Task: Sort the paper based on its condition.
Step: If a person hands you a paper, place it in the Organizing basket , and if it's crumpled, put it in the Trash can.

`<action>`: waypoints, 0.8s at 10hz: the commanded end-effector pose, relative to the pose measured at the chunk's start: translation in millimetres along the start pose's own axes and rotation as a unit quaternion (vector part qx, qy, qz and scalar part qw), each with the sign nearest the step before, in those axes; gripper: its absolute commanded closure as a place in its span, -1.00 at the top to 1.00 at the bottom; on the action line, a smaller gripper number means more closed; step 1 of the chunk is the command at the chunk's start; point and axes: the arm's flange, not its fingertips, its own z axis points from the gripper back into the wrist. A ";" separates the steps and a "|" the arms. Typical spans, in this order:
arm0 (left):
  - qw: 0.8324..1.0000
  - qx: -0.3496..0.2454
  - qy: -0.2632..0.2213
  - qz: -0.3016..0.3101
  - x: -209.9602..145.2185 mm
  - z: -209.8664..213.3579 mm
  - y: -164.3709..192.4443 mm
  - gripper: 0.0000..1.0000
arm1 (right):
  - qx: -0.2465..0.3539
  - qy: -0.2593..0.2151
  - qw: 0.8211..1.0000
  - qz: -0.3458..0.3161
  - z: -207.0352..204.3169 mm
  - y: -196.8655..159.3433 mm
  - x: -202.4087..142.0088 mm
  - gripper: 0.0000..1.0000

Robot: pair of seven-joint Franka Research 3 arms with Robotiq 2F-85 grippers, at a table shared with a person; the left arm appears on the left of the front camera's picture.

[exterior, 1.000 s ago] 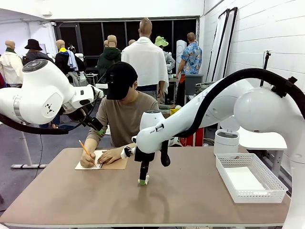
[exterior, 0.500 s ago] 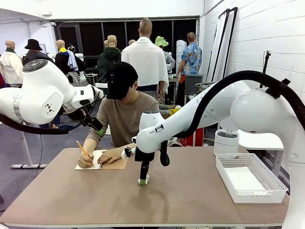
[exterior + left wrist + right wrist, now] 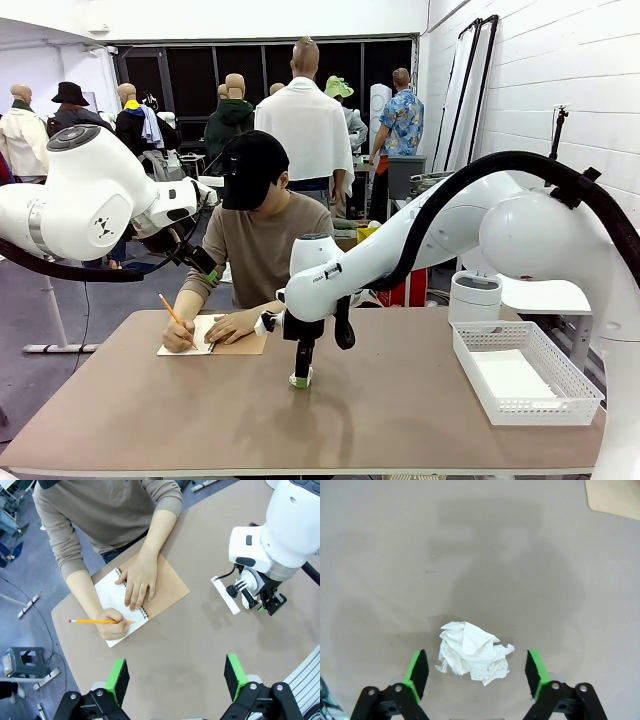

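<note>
My right pincer (image 3: 476, 670) hangs low over the tabletop (image 3: 545, 570) with its jaws wide open. The crumpled paper (image 3: 472, 652) lies on the tabletop just between the two green pads (image 3: 417, 672) and touches neither of them. I think I stand so because a ball of paper is best taken from both sides at once. The next move, as I judge, is to close gently, since it is light and may slip out. My left pincer (image 3: 175, 680) is open too and holds nothing; it hovers high near the person, I suppose to keep out of the way. There one hand (image 3: 137, 577) presses the notebook (image 3: 167, 587) flat while the other hand (image 3: 111, 625) writes with a pencil (image 3: 95, 621). The white basket (image 3: 480, 375) stands at my right side, well apart, probably for one kind of paper.
</note>
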 end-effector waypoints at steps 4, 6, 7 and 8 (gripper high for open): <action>1.000 0.000 0.000 0.001 -0.2 0.5 0.5 1.00 | 0.005 0.007 1.000 -0.011 -1.1 -4.5 8.6 0.30; 1.000 0.000 0.000 0.001 -0.2 0.5 0.5 1.00 | 0.005 0.007 1.000 -0.012 -1.1 -5.2 8.7 -0.45; 1.000 0.000 0.000 0.001 -0.2 0.5 0.5 1.00 | 0.003 0.006 1.000 -0.011 -1.3 -5.0 8.6 -0.76; 1.000 0.000 0.000 0.001 -0.2 0.5 0.5 1.00 | 0.006 0.006 1.000 -0.013 -1.3 -5.8 8.1 -0.76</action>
